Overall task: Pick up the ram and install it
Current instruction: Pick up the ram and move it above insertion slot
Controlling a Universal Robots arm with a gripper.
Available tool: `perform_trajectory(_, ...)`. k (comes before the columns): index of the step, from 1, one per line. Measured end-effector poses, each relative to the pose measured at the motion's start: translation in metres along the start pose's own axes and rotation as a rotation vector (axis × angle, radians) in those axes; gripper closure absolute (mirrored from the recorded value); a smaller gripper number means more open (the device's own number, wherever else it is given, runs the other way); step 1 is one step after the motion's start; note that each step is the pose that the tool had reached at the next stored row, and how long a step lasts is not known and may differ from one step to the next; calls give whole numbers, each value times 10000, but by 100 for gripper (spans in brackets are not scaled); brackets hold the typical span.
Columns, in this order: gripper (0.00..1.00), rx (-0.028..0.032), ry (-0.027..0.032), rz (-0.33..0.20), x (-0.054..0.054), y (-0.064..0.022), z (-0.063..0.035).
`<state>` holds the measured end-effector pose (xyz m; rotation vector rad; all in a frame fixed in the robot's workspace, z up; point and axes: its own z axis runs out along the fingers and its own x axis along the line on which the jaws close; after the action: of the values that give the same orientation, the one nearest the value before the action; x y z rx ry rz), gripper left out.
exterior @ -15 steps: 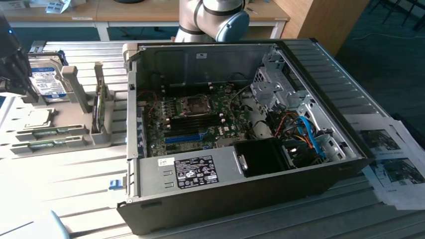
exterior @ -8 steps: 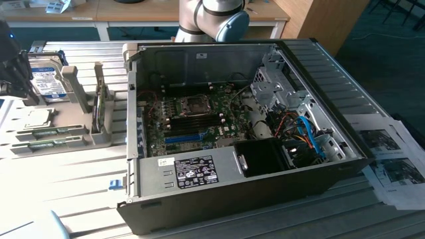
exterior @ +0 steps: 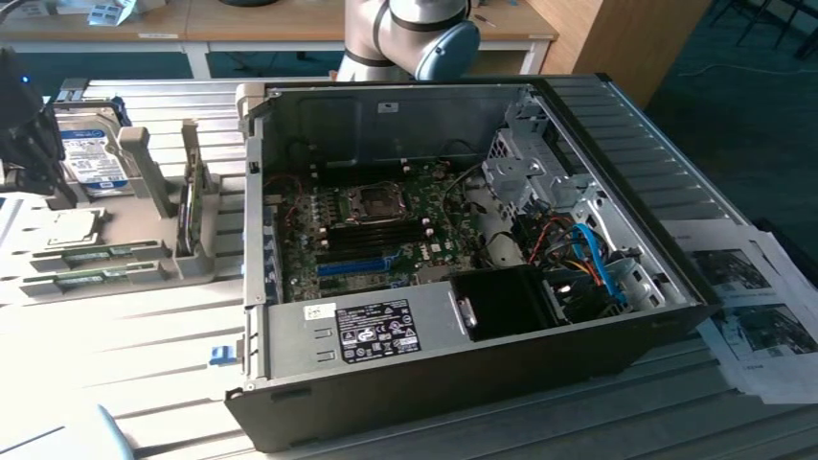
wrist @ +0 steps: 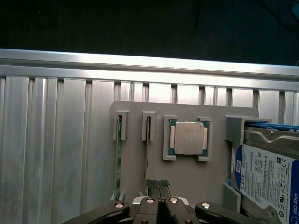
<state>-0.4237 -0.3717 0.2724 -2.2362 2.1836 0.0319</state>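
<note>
ram (wrist: 147, 149) edge-on in grey holder (wrist: 191, 186) | one end lost behind pincer (wrist: 158, 183) | pincer tips together, empty

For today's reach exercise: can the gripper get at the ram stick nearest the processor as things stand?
Probably yes. The gripper hangs just above the holder, close to that ram stick, which stands on edge with nothing over it. Its jaws are shut, though, so they would have to open first.
</note>
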Motion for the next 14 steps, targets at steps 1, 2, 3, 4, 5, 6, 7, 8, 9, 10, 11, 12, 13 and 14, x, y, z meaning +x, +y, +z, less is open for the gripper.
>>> perform_trajectory(1,90,0,1,0,1,3,9)
perform_trajectory(2,90,0,0,0,1,5,19)
perform_trajectory(3,90,-1,0,1,2,8,28)
perform_trajectory(4,90,-1,1,0,3,9,36)
perform_trajectory(5,90,-1,1,0,3,10,42)
perform_trajectory(6,90,-2,1,0,3,10,42)
perform_trajectory(7,90,-3,1,1,3,10,42)
perform_trajectory(8,90,-2,0,1,3,10,43)
perform_trajectory(9,90,-1,0,0,3,10,43)
perform_trajectory(10,90,-1,-1,0,3,10,43)
perform_trajectory(11,90,-1,0,0,4,10,43)
perform_trajectory(12,90,0,0,0,3,10,43)
perform_trajectory(13,90,-1,-1,0,3,10,43)
perform_trajectory(14,90,0,-1,0,3,10,44)
